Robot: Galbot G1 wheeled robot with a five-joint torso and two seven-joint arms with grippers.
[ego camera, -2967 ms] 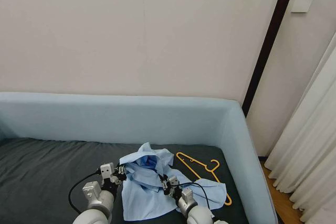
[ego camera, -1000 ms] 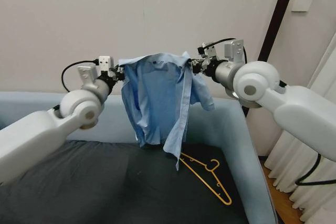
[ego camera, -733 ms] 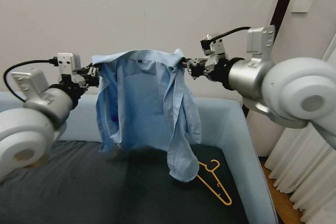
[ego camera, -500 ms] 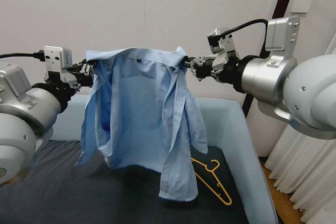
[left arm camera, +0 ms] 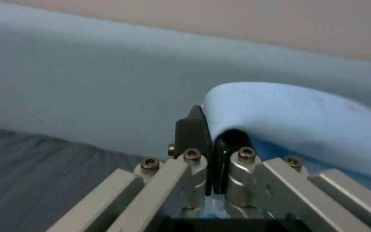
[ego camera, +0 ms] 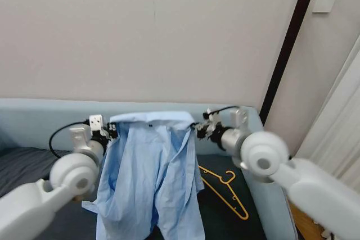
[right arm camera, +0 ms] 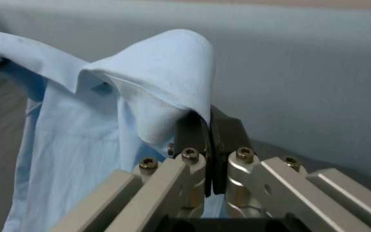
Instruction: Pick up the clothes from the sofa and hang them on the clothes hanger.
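A light blue shirt [ego camera: 149, 178] hangs spread between my two grippers in front of the sofa back. My left gripper [ego camera: 112, 132] is shut on one end of the shirt's collar, and my right gripper [ego camera: 194, 128] is shut on the other end [right arm camera: 166, 92]. The shirt's lower part drops past the bottom of the head view. An orange clothes hanger [ego camera: 225, 190] lies on the dark seat cushion to the right of the shirt.
The light blue sofa back [ego camera: 34, 117] runs behind the shirt, and its right arm [ego camera: 264, 195] stands beside the hanger. The dark seat cushion [ego camera: 22, 164] stretches to the left. A dark door frame [ego camera: 284, 54] and white curtain [ego camera: 337, 122] stand at the right.
Both grippers have risen and moved apart with the shirt still held, so it now hangs spread in front of the sofa back.
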